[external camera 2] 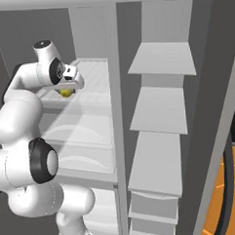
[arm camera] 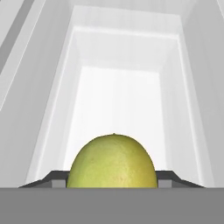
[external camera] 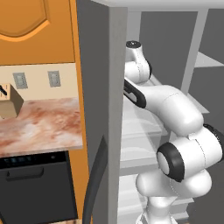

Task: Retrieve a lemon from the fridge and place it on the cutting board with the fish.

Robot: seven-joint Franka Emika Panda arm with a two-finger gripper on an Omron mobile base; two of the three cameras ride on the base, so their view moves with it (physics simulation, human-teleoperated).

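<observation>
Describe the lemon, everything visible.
The lemon is a small yellow-green oval with a dull, finely mottled skin and a tiny nub on top. It sits on a white fridge shelf, in the left compartment, whole and unmarked. In the hand view it lies between the two dark fingers, one at each flank; contact cannot be confirmed. In the right base view only a yellow sliver shows under the white hand.

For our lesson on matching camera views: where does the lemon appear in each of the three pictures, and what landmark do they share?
Left base view: the lemon is not in it.
Right base view: the lemon peeks out under the gripper, upper left, on a white shelf.
Hand view: lemon bottom centre, between the finger tips.
Shared landmark: the fridge interior.
</observation>
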